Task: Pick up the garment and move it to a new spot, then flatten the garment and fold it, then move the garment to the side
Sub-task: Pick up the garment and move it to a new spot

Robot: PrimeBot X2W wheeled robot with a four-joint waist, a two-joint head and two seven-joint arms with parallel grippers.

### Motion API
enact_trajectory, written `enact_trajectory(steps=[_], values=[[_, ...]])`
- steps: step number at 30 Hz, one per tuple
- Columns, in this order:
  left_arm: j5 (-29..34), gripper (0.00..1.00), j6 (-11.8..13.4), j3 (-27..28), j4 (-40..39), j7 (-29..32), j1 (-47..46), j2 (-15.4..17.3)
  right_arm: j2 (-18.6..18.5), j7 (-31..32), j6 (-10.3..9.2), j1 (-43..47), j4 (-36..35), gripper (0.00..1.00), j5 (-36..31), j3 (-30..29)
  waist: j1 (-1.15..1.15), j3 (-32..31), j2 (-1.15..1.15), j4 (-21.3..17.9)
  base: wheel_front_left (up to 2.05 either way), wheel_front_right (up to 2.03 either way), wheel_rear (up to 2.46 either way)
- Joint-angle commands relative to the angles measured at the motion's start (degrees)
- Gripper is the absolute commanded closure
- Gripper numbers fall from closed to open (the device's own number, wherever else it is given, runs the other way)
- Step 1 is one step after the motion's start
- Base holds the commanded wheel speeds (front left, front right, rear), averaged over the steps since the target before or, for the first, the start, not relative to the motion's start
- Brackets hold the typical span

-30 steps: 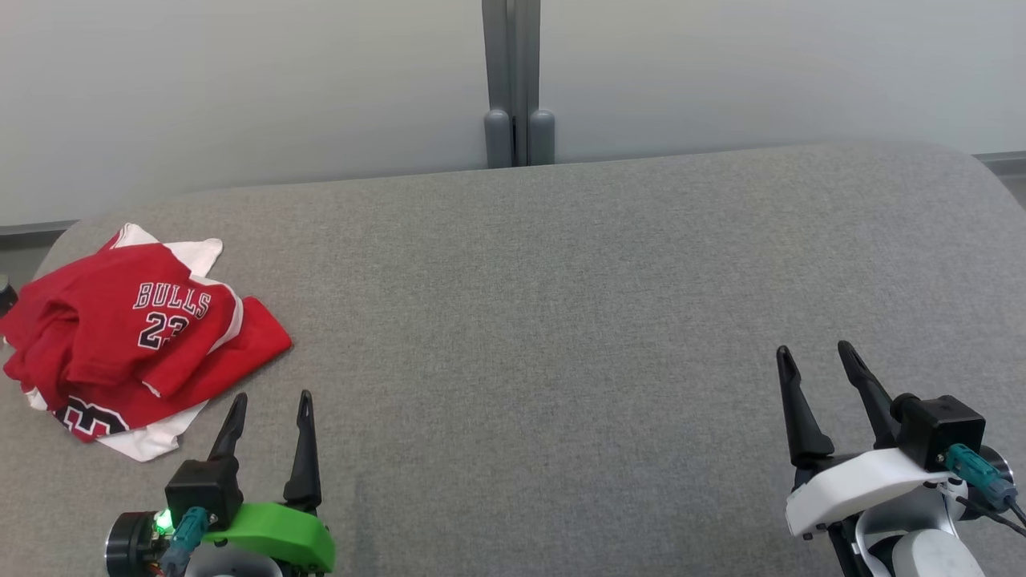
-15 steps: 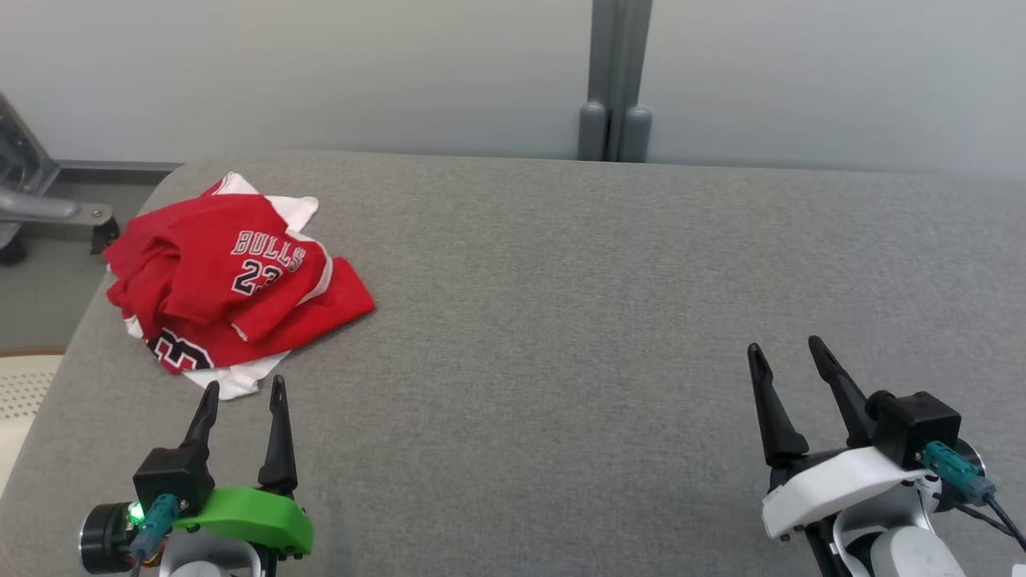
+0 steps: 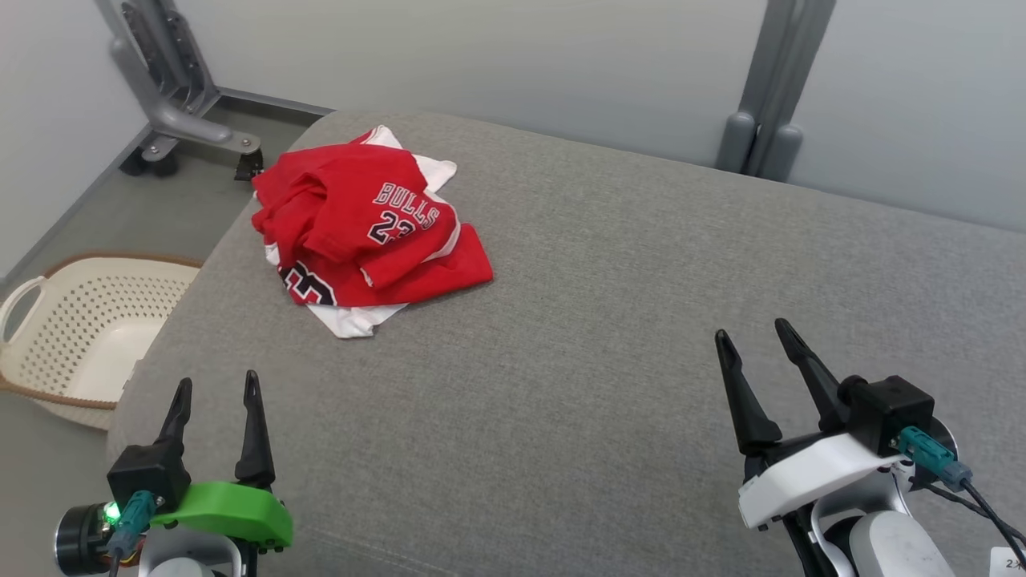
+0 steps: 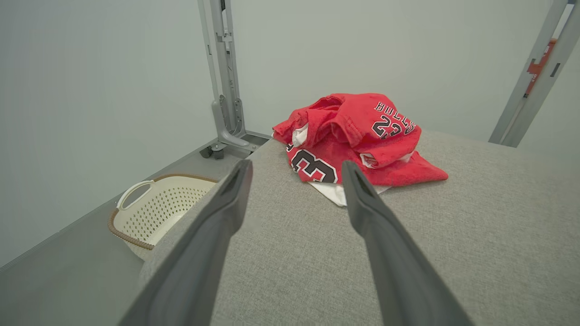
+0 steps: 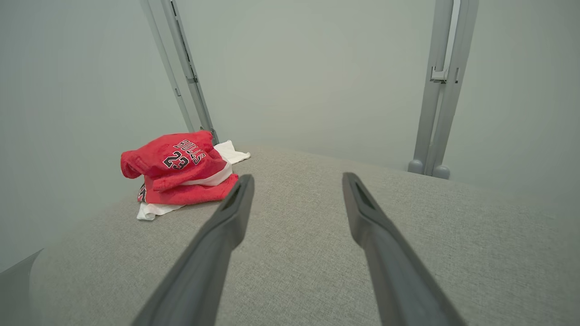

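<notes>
Since the head camera has swung round over the last second, the garment and background have slid across the frame together; nothing on the worktop has itself moved.

Item 1: garment. Red jersey, white trim, lettered BULLS 23. Crumpled in a heap near the worktop's far corner. Formerly cut off at the frame's left edge, now whole at upper left of centre. Touched by neither arm.

Item 2: left end effector. Green housing, lower left of the frame. Fingers spread, nothing between them. Well short of the garment. In its own wrist view the heap sits just beyond the fingertips, roughly in line with the gap.

Item 3: right end effector. White housing, lower right of the frame. Fingers spread, empty, over bare grey fabric, well apart from the garment.

Item 4: basket. Cream, perforated, on the floor at the frame's left edge. Newly in view.

Item 5: wheeled grey stand, upper left, newly in view; grey post, shifted from top centre to upper right.

Assessment: the change is one of aim only. The pick-up has not begun, but the robot now faces more towards the heap. The left arm looks better placed to reach first, and the wide bare fabric at centre frame would serve as the new spot.
</notes>
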Motion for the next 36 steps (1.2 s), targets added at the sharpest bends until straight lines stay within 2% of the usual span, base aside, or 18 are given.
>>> enact_trajectory(steps=[1, 12, 22, 30, 32, 36], values=[[-0.43, 0.0, 0.25, 0.19, -0.31, -0.03, -0.68, 0.08, -0.15, 0.02, 0.03, -0.68, -0.03, 0.0, 0.43, -0.12, 0.0, 0.38, 0.0, 2.89, 0.0, 0.0, 0.0], [-0.51, 0.0, 0.14, 1.14, -1.48, -0.02, -1.68, -0.82, -0.74, 1.05, 0.03, -1.35, -1.25, 0.0, -0.04, -0.32, 0.0, 2.27, 0.0, 3.4, 0.0, 0.0, 0.0], [-2.92, 0.0, -3.18, -0.49, 3.59, 3.04, -14.37, -1.72, -3.39, 4.62, 0.03, -7.52, -5.85, 0.0, -1.48, -0.19, 0.0, 13.06, 0.0, 0.29, 0.0, 0.0, 0.0], [-5.07, 0.0, -6.29, -1.2, 16.13, 6.02, -30.15, 0.81, -5.21, 7.28, 0.03, -13.01, -9.23, 0.0, -2.33, -0.2, 0.0, 22.65, 0.0, -4.31, 0.0, 0.0, 0.0], [-5.66, 0.0, -7.16, -1.79, 22.14, 6.22, -35.34, 1.76, -5.67, 7.9, 0.03, -13.75, -10.01, 0.0, -2.61, -0.71, 0.0, 25.11, 0.0, -5.36, 0.0, 0.0, 0.0], [-6.98, 0.0, -7.67, -2.23, 29.12, 5.95, -40.37, 2.76, -6.23, 8.15, 0.03, -14.38, -10.56, 0.0, -2.71, -0.82, 0.0, 26.77, 0.0, -6.27, 0.0, 0.0, 0.0]])
